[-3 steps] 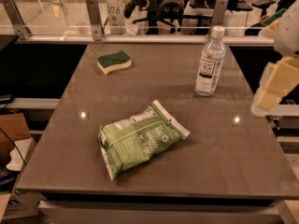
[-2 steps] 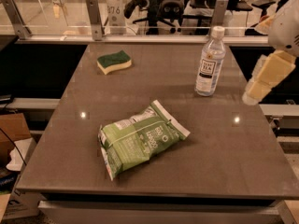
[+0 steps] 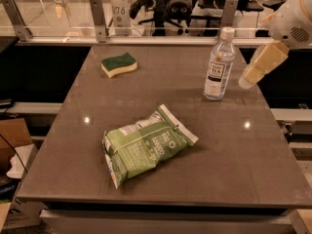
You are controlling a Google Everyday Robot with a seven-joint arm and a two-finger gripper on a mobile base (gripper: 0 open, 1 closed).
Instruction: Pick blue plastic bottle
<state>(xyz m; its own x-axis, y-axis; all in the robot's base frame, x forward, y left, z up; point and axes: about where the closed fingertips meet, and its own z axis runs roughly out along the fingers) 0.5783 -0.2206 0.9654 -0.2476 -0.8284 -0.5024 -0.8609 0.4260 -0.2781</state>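
Observation:
The blue plastic bottle (image 3: 219,65) stands upright near the table's far right, clear with a white cap and a white label with dark print. My gripper (image 3: 257,68) hangs at the right edge of the view, just right of the bottle and a little apart from it, at about the height of its body. Only one pale finger (image 3: 261,63) shows, pointing down and left toward the bottle. Nothing is held.
A green chip bag (image 3: 146,143) lies in the middle of the grey table (image 3: 58,145). A yellow and green sponge (image 3: 118,64) sits at the far left. A glass railing with metal posts (image 3: 98,19) runs behind the table's far edge.
My gripper has moved to the left, closer to the bottle. The bottle, bag and sponge have not moved.

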